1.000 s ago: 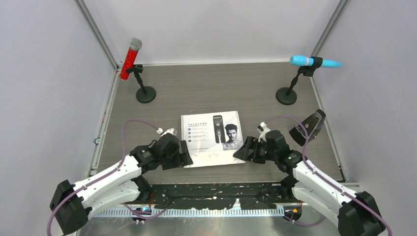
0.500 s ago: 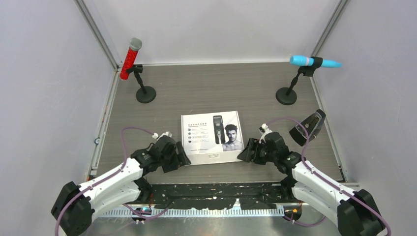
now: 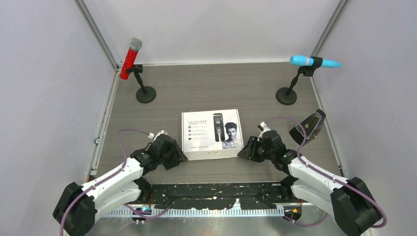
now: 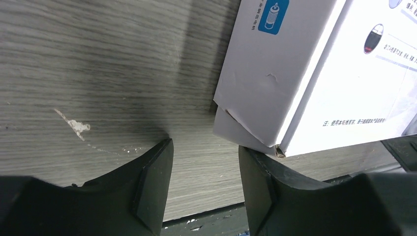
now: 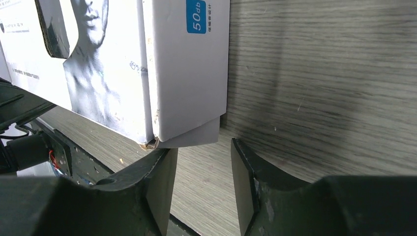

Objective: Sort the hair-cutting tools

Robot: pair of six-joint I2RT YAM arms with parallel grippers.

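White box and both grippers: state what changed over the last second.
The left gripper and right gripper moved lower beside the white box, jaws narrowing but open and empty. The box's near edge shifted away from the arm bases. The red microphone and blue microphone stayed put.

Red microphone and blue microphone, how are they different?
The red microphone stands nearly upright; the blue microphone lies nearly level. The red microphone is at the far left corner of the table, the blue microphone at the far right. Both are clipped to black stands with round feet.
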